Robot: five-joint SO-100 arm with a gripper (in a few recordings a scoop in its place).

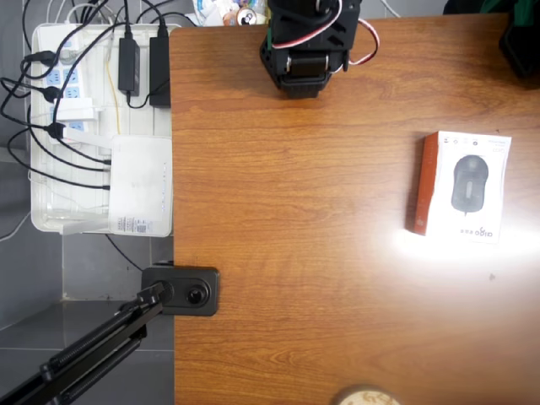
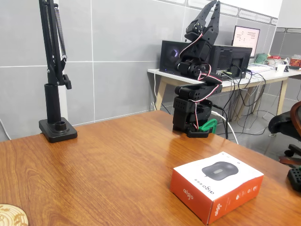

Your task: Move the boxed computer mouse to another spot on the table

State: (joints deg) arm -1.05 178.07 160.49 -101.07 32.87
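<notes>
One tray (image 1: 51, 221): white plastic, left of the desk in the overhead view, holding cables and a plain white device (image 1: 141, 186).
Clamp stand (image 2: 55, 80): black, at the desk's left edge in the fixed view.
Desk (image 1: 295, 253): brown wood grain, glossy.
Arm base (image 2: 192, 115): black, at the far edge.
End effector (image 2: 212, 7): raised high, pointing up, fingers slightly spread, gripping nothing.
Boxed computer mouse (image 1: 464, 187): flat on the desk, right side in the overhead view, well apart from the arm, orange-red side showing.
</notes>
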